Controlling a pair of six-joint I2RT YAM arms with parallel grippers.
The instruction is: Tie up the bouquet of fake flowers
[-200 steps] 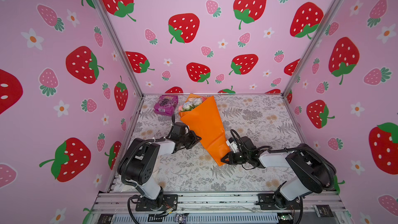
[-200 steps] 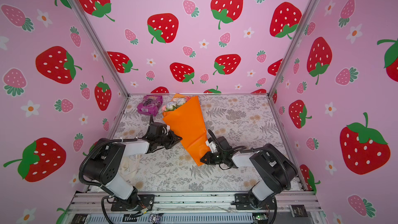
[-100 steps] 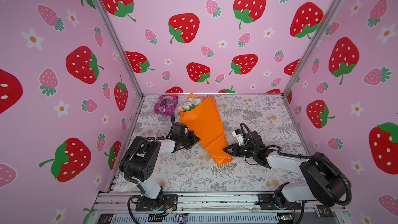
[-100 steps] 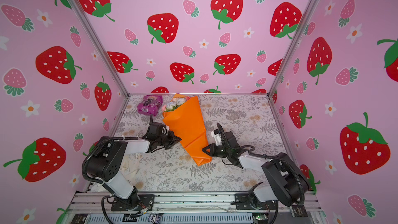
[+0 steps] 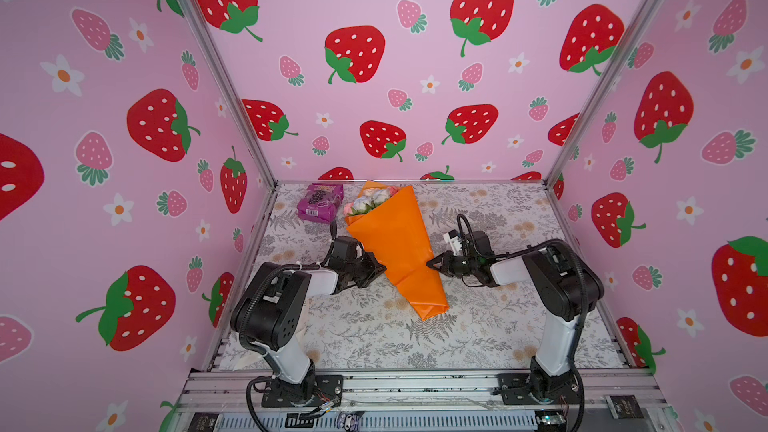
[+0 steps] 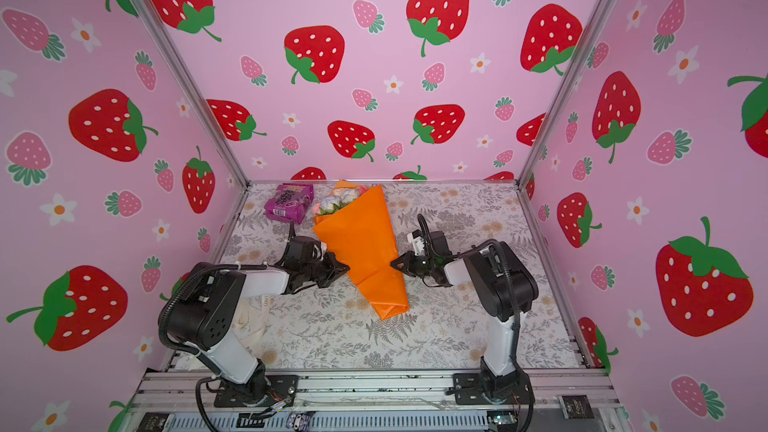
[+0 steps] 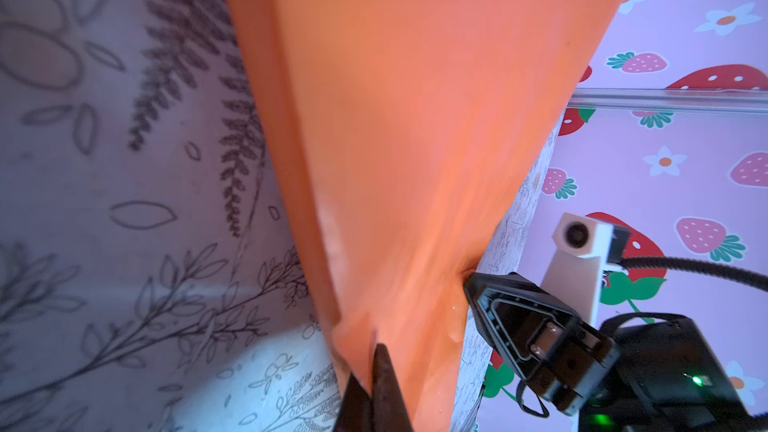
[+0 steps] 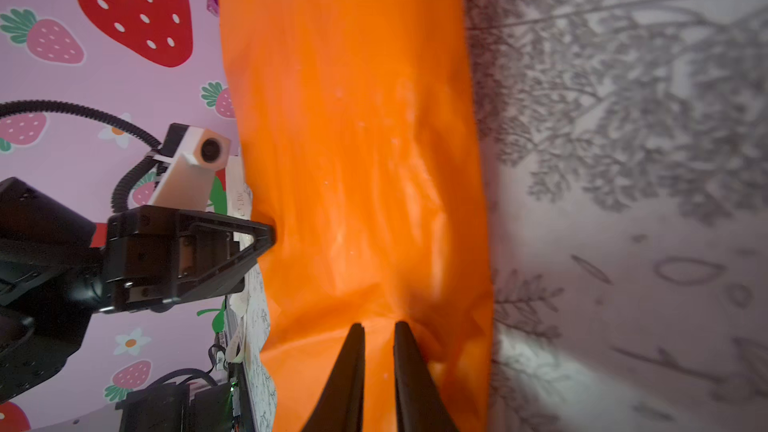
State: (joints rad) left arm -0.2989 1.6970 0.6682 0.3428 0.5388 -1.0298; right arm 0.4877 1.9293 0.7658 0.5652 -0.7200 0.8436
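Note:
The bouquet of fake flowers (image 5: 395, 243) (image 6: 361, 238) lies on the floral mat, a long cone of orange wrapping paper. Its pink and white heads (image 5: 370, 201) point to the back wall. My left gripper (image 5: 380, 270) (image 6: 345, 270) is shut on the paper's left edge about halfway down, and the left wrist view shows the fold pinched at the left gripper (image 7: 372, 351). My right gripper (image 5: 430, 263) (image 6: 392, 263) meets the opposite edge. In the right wrist view the right gripper (image 8: 379, 326) is nearly closed, with puckered orange paper between its fingers. Stems are hidden inside the paper.
A purple snack packet (image 5: 320, 203) (image 6: 289, 203) lies at the back left beside the flower heads. A cream printed ribbon (image 6: 253, 317) lies partly under the left arm. Pink strawberry walls close off three sides, and a metal rail (image 5: 415, 384) runs along the front.
My right gripper has moved from the cone's narrow lower tip up along its right edge to the middle, with its elbow lifting. The left gripper has stayed pinched on the left edge.

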